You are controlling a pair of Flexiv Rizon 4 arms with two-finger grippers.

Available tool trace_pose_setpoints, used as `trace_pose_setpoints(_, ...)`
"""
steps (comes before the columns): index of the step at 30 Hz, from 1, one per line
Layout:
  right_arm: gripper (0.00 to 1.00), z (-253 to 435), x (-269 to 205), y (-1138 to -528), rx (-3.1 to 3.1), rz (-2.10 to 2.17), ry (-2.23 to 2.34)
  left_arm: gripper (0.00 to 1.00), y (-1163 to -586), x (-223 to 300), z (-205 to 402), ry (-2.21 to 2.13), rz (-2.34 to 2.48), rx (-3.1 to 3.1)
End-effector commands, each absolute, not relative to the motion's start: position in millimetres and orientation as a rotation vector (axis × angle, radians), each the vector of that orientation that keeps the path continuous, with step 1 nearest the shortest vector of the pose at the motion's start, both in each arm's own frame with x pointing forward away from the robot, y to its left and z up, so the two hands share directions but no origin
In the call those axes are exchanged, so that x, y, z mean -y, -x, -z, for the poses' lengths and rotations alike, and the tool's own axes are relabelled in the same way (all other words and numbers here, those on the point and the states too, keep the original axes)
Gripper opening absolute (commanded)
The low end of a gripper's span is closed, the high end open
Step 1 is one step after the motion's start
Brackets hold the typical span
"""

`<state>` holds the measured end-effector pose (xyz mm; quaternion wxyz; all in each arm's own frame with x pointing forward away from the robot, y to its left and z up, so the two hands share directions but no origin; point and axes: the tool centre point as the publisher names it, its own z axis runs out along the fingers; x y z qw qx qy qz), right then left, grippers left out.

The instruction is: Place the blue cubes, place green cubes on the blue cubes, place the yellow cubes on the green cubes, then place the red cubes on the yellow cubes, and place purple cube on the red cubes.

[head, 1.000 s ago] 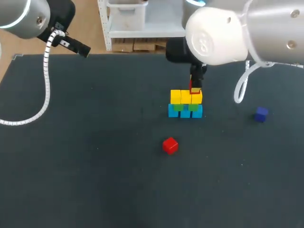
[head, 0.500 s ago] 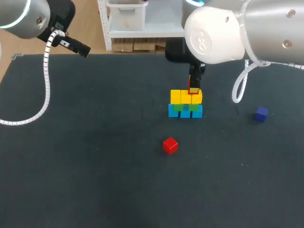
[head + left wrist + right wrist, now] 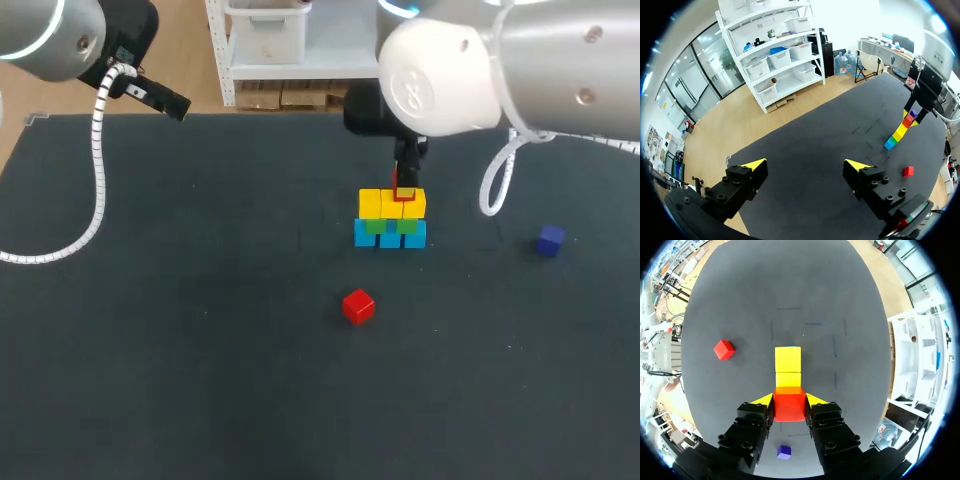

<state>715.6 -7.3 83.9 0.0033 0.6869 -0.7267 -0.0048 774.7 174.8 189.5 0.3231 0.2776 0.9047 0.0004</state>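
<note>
**Q:** Fig. 1, head and wrist views. What did the right gripper (image 3: 789, 400) carry, and how was that item judged to handle?

**A:** The right gripper was pinching 1 red cube (image 3: 789, 409), with 1 yellow-tipped finger flat on each of 2 opposite side faces. The cube hung over the 3 o'clock end of the stack (image 3: 390, 220). Whether it rested on the yellow cubes (image 3: 391, 203) could not be told. It looked small, rigid and light, with smooth faces. A moderate squeeze on parallel faces, taken high enough to leave the underside free, was therefore judged suitable. Crushing seemed unlikely; slipping or twisting seemed the likelier fault.

**Q:** What stood around it?

**A:** The yellow cubes lay on green cubes (image 3: 376, 227), and these on blue cubes (image 3: 390, 238), making 3 layers on the dark table (image 3: 200, 350). The stack looked easy to topple, so the fingers, just beside the top row, were judged the main hazard on release. A second red cube (image 3: 358, 306) lay loose at 7 o'clock from the stack, well apart. The purple cube (image 3: 549, 240) lay at 3 o'clock, also well apart. Neither blocked the approach. The left gripper (image 3: 805, 165) hung at 10 o'clock, far from the stack, its fingers spread with nothing between them.
</note>
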Motion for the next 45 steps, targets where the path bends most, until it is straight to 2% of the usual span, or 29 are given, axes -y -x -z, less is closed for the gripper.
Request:
trace_pose_setpoints(1, 0.00, -82, 7, -716, 2.273, 0.019, -2.154, 1.00, -776, -175, -189, -0.731, 0.003, -2.373)
trace_pose_setpoints(10, 0.00, -82, 7, -715, 2.274, 0.028, -2.154, 1.00, -776, -175, -189, -0.731, 0.003, -2.373)
trace_pose_setpoints(11, 0.03, -82, 7, -715, 2.275, 0.027, -2.155, 1.00, -776, -175, -189, -0.731, 0.003, -2.373)
trace_pose_setpoints(13, 0.15, -82, 8, -714, 2.288, 0.027, -2.155, 1.00, -776, -175, -189, -0.731, 0.003, -2.373)
trace_pose_setpoints(14, 0.41, -83, 8, -714, 2.288, 0.033, -2.154, 1.00, -776, -175, -189, -0.731, 0.003, -2.373)
trace_pose_setpoints(15, 0.48, -82, 8, -714, 2.285, 0.030, -2.152, 1.00, -776, -175, -189, -0.731, 0.003, -2.373)
trace_pose_setpoints(16, 0.49, -82, 8, -713, 2.283, 0.030, -2.154, 1.00, -776, -175, -189, -0.731, 0.003, -2.373)
trace_pose_setpoints(17, 0.54, -83, 8, -713, 2.281, 0.033, -2.156, 1.00, -776, -175, -189, -0.731, 0.003, -2.373)
trace_pose_setpoints(18, 0.66, -83, 8, -712, 2.277, 0.035, -2.159, 1.00, -776, -175, -189, -0.731, 0.003, -2.373)
trace_pose_setpoints(19, 0.85, -83, 8, -711, 2.274, 0.036, -2.160, 1.00, -776, -175, -189, -0.731, 0.003, -2.373)
trace_pose_setpoints(20, 0.97, -83, 8, -710, 2.272, 0.037, -2.163, 1.00, -776, -175, -189, -0.731, 0.003, -2.373)
trace_pose_setpoints(21, 1.00, -84, 8, -710, 2.270, 0.037, -2.166, 1.00, -776, -175, -189, -0.731, 0.003, -2.373)
trace_pose_setpoints(35, 1.00, -107, 19, -710, 2.382, 0.024, -2.171, 1.00, -776, -175, -189, -0.731, 0.003, -2.373)
trace_pose_setpoints(45, 1.00, -141, 53, -711, 2.678, 0.057, -2.115, 1.00, -776, -175, -189, -0.731, 0.003, -2.373)
